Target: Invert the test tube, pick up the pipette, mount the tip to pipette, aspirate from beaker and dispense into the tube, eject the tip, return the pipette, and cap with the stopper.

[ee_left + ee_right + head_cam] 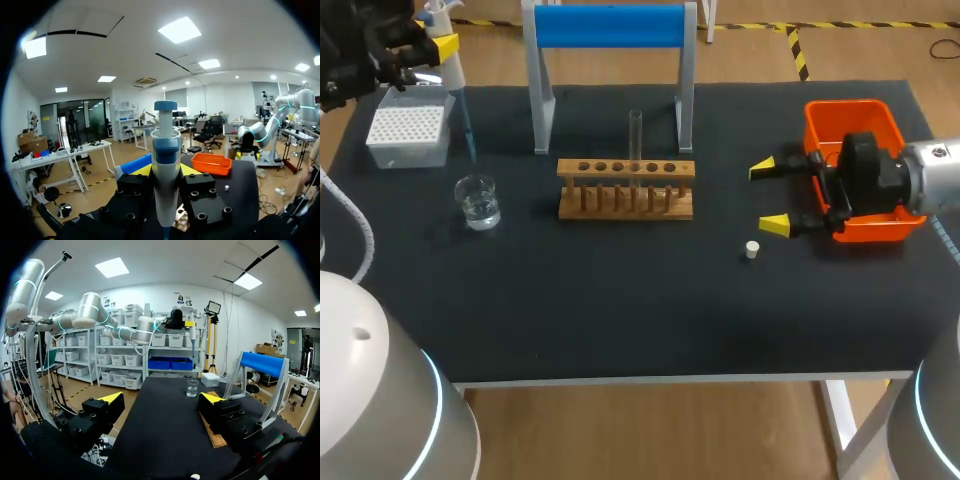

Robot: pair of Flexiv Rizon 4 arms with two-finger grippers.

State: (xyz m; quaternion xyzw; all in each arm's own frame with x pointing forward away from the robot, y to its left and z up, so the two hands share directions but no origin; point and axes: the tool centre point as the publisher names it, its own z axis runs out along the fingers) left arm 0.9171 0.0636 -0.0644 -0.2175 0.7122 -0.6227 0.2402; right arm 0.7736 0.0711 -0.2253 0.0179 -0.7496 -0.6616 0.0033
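- Black matting covers the table (620,320), on which everything stands.
- At the far left corner the pipette (456,78) hangs upright in the left gripper (438,50). It carries a slim blue tip (468,140) on its lower end, just beside the white tip box (410,135).
- Seen from the left wrist view, the left gripper's fingers press on the pipette's white-and-blue body from both sides, so it has hold of it.
- Near the tip, toward the table's front, a glass beaker (478,202) holds clear liquid.
- At the middle a wooden rack (626,190) carries one test tube (636,140) standing upright, in front of the blue-topped stand (610,25).
- To the right of the rack a small white stopper (752,250) lies on the matting.
- Near the stopper the right gripper (772,197) hovers with its fingers spread wide and nothing between them, in front of the orange bin (817,135).
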